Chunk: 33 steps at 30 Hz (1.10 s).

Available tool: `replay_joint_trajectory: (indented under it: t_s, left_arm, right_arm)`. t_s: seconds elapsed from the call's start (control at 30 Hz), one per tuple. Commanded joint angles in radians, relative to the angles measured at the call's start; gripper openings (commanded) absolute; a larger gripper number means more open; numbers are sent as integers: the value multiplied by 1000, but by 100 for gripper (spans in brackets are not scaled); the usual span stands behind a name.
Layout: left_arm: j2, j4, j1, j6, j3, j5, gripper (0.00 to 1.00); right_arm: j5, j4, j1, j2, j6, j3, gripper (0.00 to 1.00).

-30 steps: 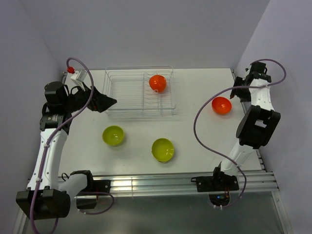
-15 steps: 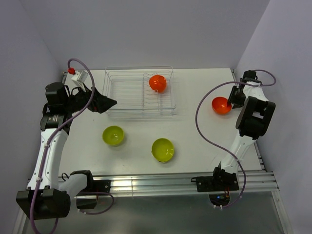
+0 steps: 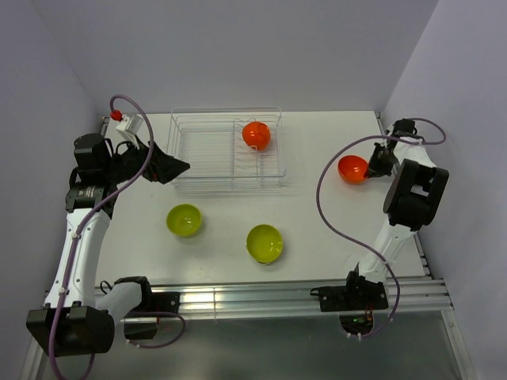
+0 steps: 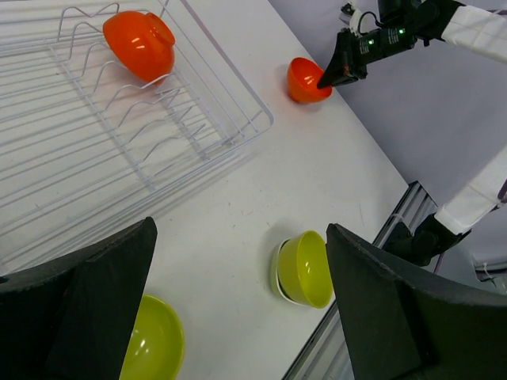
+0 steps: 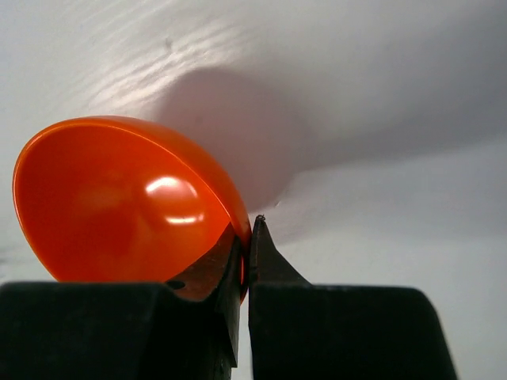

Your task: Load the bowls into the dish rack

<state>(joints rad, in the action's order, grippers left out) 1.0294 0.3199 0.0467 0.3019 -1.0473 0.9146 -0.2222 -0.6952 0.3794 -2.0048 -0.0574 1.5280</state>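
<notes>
Since a second ago the right gripper (image 3: 372,164) has swung down from the back right corner and shut on the loose orange bowl (image 3: 352,169), which has slid a little to the left. The right wrist view shows the grip plainly: the two jaws are together on the bowl's thin rim (image 5: 119,206), one inside and one outside. The bowl looks tipped rather than flat, though whether it has left the worktop (image 3: 317,206) I cannot tell.

What matters for the next move is direction. The dish rack (image 3: 202,146) lies to the left of this bowl, well apart from it across bare worktop and slightly farther back. Its long side runs left to right, so its near right end faces the held bowl. A second orange bowl (image 3: 256,134) already leans among the upright prongs at that right end. The carry is therefore likely a leftward sweep, set down beside that bowl without knocking it.

The left gripper (image 3: 176,166) hangs with its jaws wide apart and empty, just beside the rack's left end. It is the nearer arm to the two green bowls, one (image 3: 184,219) in front of the rack and the other (image 3: 264,242) further right.
</notes>
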Motion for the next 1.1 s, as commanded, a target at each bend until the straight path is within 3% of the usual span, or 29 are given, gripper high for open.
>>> replay_joint_trajectory:
  t_s: [0.0,0.27,0.43,0.67,0.8,1.07]
  left_arm:
    - [-6,-21,2,12,-25,4,95]
    - [46,-71,-4,140,-137,35,95]
    - [73,-102,-39,175,-209,-8,95]
    - [142,39,-272,1,-312,-262,95]
    - [190,68,-402,-17,-313,-378,97]
    - [273,91,-488,-40,-344,-546,94]
  right_arm:
    - [-72,40,-2,211,11,-52,0]
    - [-149,25,-114,491,1,-2,0]
    - [-85,16,-356,541,-38,75,0]
    - [13,25,-666,480,-58,147,0]
    - [86,8,-795,426,-68,222,0]
    - [263,-27,-971,354,-101,304,0]
